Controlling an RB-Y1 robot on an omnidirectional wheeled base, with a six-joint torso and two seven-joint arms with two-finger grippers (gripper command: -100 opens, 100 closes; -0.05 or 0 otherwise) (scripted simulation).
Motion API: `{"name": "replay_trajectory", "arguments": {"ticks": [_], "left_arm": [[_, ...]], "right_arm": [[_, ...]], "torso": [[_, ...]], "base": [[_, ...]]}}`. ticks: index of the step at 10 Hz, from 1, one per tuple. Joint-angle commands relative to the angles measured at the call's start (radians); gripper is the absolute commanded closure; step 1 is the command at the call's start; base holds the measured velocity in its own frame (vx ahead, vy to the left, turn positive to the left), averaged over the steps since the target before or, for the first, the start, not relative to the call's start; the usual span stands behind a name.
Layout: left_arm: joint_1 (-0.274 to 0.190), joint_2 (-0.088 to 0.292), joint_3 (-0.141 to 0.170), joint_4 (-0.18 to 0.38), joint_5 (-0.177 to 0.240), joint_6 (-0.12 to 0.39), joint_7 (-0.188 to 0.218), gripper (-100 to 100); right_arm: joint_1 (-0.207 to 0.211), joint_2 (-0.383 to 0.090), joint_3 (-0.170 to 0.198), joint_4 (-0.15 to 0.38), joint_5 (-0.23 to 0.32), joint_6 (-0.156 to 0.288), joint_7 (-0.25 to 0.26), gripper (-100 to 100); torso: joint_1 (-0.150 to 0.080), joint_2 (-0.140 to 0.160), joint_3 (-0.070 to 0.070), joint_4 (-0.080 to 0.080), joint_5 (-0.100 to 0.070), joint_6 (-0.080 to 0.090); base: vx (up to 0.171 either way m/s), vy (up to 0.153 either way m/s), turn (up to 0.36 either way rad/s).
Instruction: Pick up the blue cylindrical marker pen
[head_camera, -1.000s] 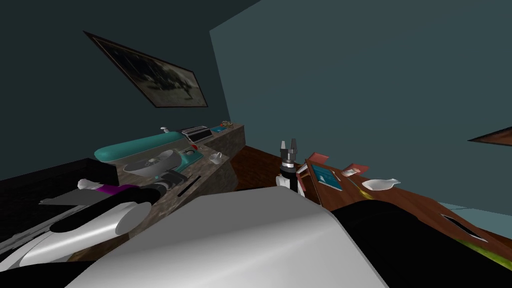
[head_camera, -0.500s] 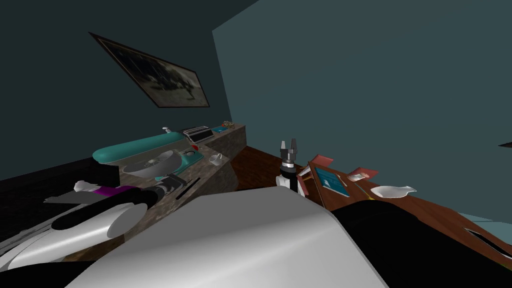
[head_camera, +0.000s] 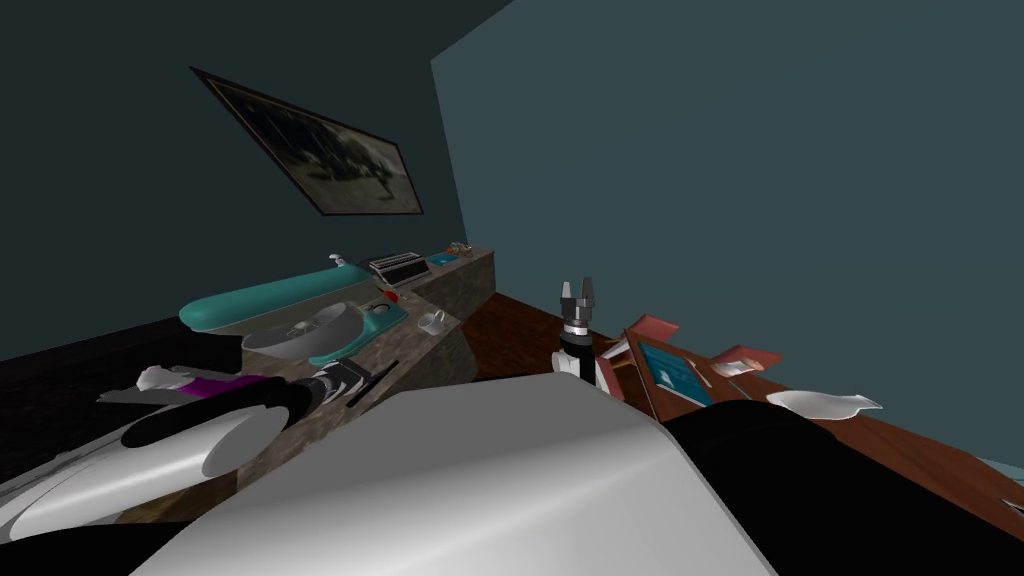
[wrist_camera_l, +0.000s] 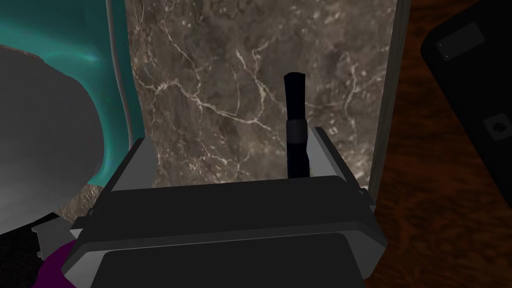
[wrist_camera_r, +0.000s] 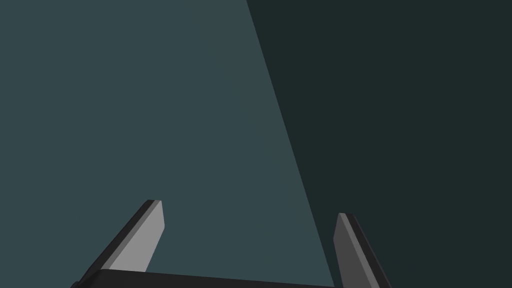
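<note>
Alignment is what this grasp hangs on. The left pincer (wrist_camera_l: 230, 137) is spread wide and sits low over the brown marbled desk (wrist_camera_l: 210, 75). The marker pen (wrist_camera_l: 296, 127) renders very dark, almost black, and lies flat on the stone between the fingers, pointing away from the pincer's body. It is not centred. It lies just beside the finger on the side of the desk's edge and the wooden floor (wrist_camera_l: 430, 200). The other finger, nearer the teal appliance (wrist_camera_l: 117, 60) and its grey bowl (wrist_camera_l: 40, 125), is well apart from it.

In the head view the pen is a thin dark stroke at lower left of centre, close to the desk's front edge.

A small sideways shift of the hand towards that edge would put the pen midway between the blades. Without it, the near finger would have to sweep the pen across the stone. A cylinder this near an edge could roll or skid out.

Whether the tips already touch the stone I cannot tell. They should be low enough to catch the barrel's sides. Then close slowly and lift straight up.

The right pincer (head_camera: 578, 292) stands upright at the middle of the head view, fingers spread and holding nothing.
</note>
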Motion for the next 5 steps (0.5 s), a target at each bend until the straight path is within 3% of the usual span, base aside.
{"name": "replay_trajectory", "arguments": {"ticks": [1,5], "left_arm": [[0.009,0.006,0.002,-0.003,0.012,0.041,0.01,-100],[0.022,0.042,0.001,0.017,0.055,0.134,0.036,-100]], "right_arm": [[0.0,0.0,0.0,0.0,0.0,0.0,0.0,0],[0.0,0.0,0.0,0.0,0.0,0.0,0.0,0]], "torso": [[0.0,0.0,0.0,0.0,0.0,0.0],[0.0,0.0,0.0,0.0,0.0,0.0]], "base": [[0.06,-0.004,0.036],[0.065,-0.002,0.052]]}}
